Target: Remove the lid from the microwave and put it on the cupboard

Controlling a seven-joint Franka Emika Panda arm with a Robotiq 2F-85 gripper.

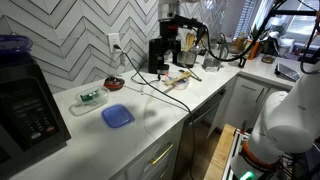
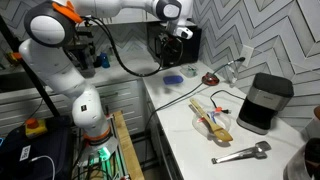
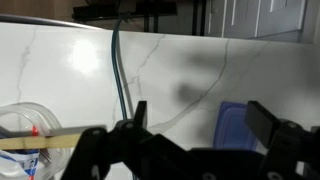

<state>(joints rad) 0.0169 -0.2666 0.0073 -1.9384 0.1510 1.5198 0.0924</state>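
Lid [image 1: 12,45] noted atop microwave [image 1: 25,105], 9 o'clock in an exterior view. Judged light, stiff, slick plastic, so grip is advised at rim. End effector [image 3: 200,125] observed open, nothing held, over white surface [image 3: 180,60]. Square blue lid [image 3: 232,125] seen between jaws in wrist view.

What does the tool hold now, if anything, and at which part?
Nothing is held: in the wrist view the tool is open and empty above the white cupboard top.

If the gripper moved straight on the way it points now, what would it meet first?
Most likely the cupboard's white top. The open gripper aims down at bare marble just beside the flat blue lid. Depth is unclear in the wrist view, so it may clip that lid's edge.
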